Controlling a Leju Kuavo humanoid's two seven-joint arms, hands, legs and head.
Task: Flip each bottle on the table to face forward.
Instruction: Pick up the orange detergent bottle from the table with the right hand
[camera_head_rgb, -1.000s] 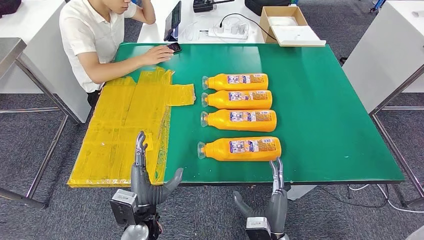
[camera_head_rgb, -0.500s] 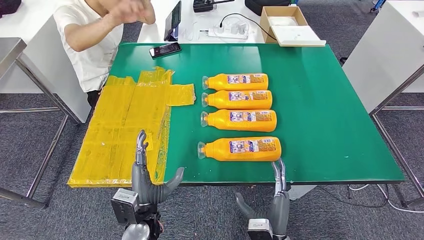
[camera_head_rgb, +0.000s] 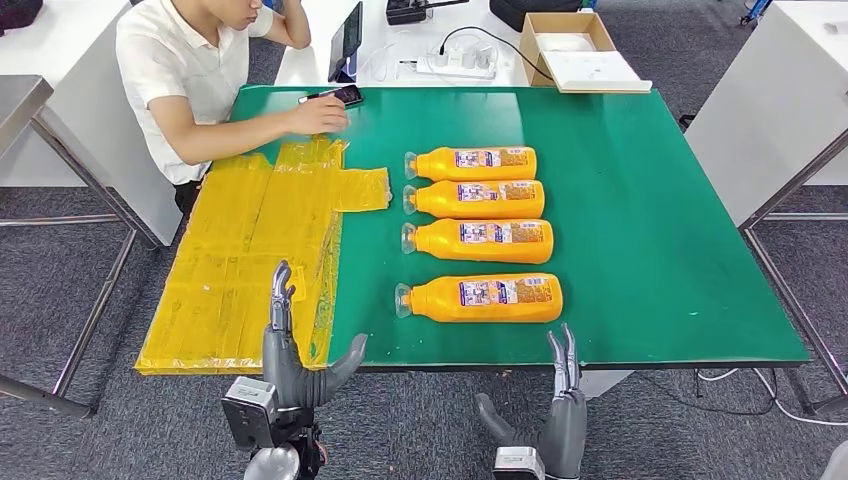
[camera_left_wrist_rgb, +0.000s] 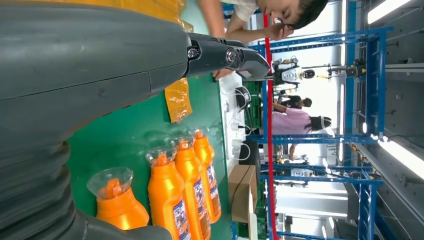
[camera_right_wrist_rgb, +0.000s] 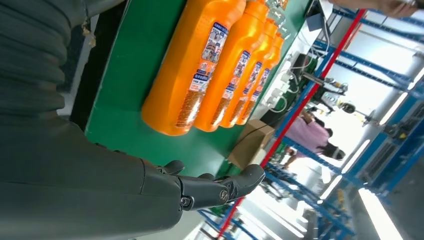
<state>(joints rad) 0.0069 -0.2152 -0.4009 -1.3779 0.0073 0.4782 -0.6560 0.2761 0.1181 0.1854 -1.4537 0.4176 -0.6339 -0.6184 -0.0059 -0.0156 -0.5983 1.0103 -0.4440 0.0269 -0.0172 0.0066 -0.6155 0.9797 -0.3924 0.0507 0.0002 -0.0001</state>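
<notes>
The nearest bottle (camera_head_rgb: 482, 298) was laid crosswise on the worktop (camera_head_rgb: 650, 250), just ahead of the right hand (camera_head_rgb: 560, 405); both it and the left hand (camera_head_rgb: 295, 365) were held released.

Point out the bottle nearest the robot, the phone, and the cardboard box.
nearest bottle (camera_head_rgb: 485, 297): head view, on its label, mid-body.
phone (camera_head_rgb: 346, 95): head view, on its dark screen, by the person's hand.
cardboard box (camera_head_rgb: 530, 40): head view, on its left wall.
</notes>
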